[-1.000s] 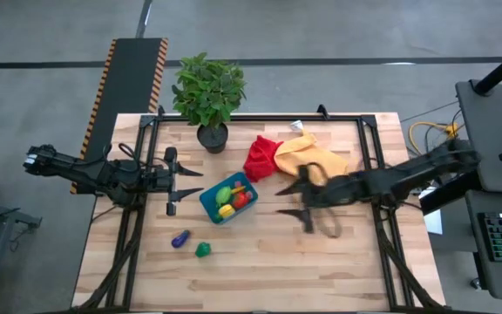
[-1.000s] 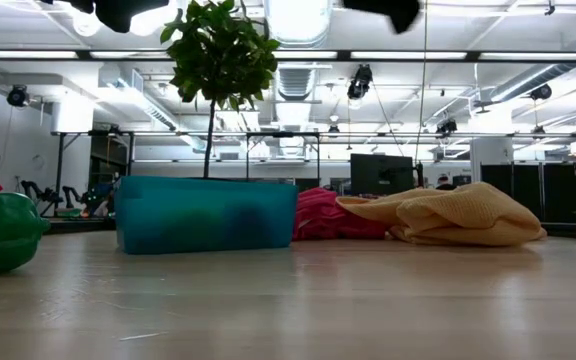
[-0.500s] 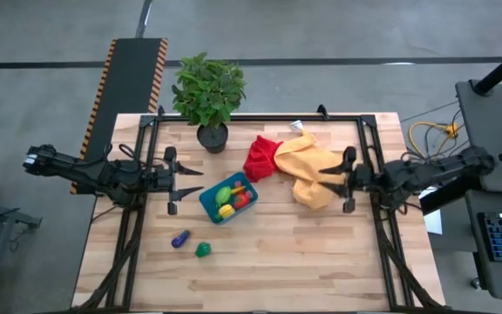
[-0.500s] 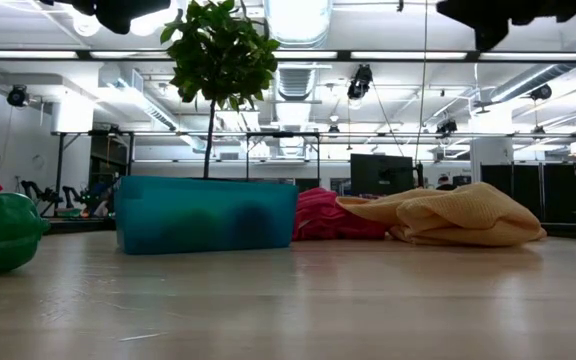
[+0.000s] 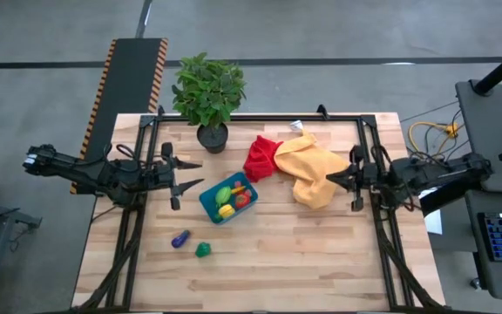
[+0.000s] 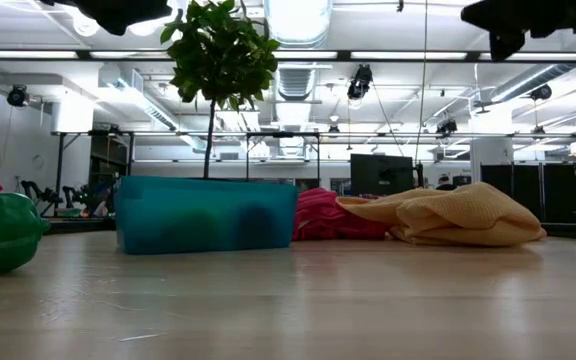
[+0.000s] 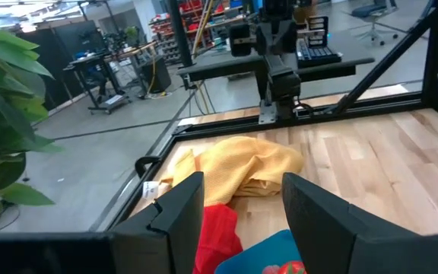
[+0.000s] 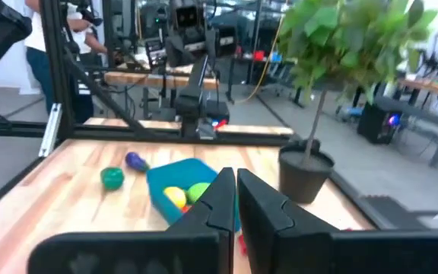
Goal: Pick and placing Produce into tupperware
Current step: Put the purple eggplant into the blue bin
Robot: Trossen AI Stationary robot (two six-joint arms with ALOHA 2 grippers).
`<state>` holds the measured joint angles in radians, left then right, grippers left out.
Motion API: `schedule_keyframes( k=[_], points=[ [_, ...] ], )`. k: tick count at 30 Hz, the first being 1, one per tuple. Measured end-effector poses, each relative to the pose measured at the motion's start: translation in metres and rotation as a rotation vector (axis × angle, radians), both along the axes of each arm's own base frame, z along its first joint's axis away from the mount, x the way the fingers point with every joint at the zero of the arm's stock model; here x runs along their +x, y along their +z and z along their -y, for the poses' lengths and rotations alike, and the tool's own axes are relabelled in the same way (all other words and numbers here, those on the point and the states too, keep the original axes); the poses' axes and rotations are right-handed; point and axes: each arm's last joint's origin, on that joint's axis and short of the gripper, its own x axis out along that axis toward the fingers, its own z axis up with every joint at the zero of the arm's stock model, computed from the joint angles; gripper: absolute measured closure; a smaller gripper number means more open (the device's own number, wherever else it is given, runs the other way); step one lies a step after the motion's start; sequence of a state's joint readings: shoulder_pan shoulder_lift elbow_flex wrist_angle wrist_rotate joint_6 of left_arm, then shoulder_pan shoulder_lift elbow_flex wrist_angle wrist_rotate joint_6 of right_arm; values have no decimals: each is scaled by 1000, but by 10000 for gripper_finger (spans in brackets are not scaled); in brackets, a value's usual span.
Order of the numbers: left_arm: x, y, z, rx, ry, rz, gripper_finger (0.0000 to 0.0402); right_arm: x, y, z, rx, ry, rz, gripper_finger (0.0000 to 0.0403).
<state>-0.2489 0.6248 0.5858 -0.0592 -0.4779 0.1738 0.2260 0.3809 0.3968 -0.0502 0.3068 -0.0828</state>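
Note:
The teal-blue tupperware (image 5: pixel 229 198) stands on the table left of centre and holds yellow, green and red produce pieces. It also shows in the low view (image 6: pixel 206 213) and the right wrist view (image 8: pixel 179 185). A purple piece (image 5: pixel 179 238) and a green piece (image 5: pixel 202 250) lie on the wood nearer the front edge. My left gripper (image 5: pixel 187 174) hovers open just left of the tupperware, nothing between its fingers (image 7: pixel 177 221). My right gripper (image 5: pixel 331 179) hangs shut and empty high above the yellow cloth's right edge, pointing toward the tupperware.
A red cloth (image 5: pixel 260 159) and a yellow cloth (image 5: pixel 312 170) lie bunched together right of the tupperware. A potted plant (image 5: pixel 209 96) stands at the far edge. Black frame rails run along the table's left, right and far sides. Bare wood stretches across the near half.
My right gripper has drawn back from the middle of the table toward the right edge, past the yellow cloth, and has shut with nothing in it. The tupperware, the loose pieces and the cloths have stayed where they were.

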Motion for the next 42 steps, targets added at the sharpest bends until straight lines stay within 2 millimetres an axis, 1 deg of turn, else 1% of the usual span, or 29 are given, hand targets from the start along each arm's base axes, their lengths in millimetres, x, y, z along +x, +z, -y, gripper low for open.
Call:
schedule_keyframes(
  k=[3, 6, 10, 12, 15, 19, 22, 26, 29, 34, 36, 38, 42],
  points=[
    [1, 1, 0, -1, 1, 4, 237, 2, -9, -1, 37, 30, -6, 394],
    [2, 3, 0, 4, 1, 32, 237, 5, -25, -3, 70, 69, -8, 394],
    [3, 3, 1, 13, 0, 25, 237, 8, -45, -1, 108, 80, -9, 395],
    [4, 3, 1, 15, 1, 25, 237, 9, -50, 1, 109, 103, 21, 395],
    [4, 2, 1, 16, 1, 27, 237, 10, -54, 5, 105, 89, 62, 395],
    [6, 1, 1, 19, 1, 17, 237, 10, -51, 11, 123, 15, 140, 395],
    [7, 0, 2, 20, 0, 10, 237, 9, -48, 12, 73, -29, 158, 394],
    [11, -3, 3, 31, -1, -14, 237, 9, -40, 13, 3, -37, 172, 394],
    [14, -3, 4, 82, -5, -35, 237, 9, -36, 13, -25, -40, 182, 394],
    [20, -2, 5, 167, -18, -69, 236, 9, -33, 13, -25, -40, 187, 394],
    [22, 5, 5, 160, -7, -57, 227, 9, -33, 13, -26, -40, 184, 394],
    [24, 14, 5, 153, 13, -38, 204, 9, -33, 13, -26, -40, 182, 394],
    [26, 33, 6, 185, 14, -43, 127, 10, -35, 13, -41, -41, 171, 394]
  ],
)
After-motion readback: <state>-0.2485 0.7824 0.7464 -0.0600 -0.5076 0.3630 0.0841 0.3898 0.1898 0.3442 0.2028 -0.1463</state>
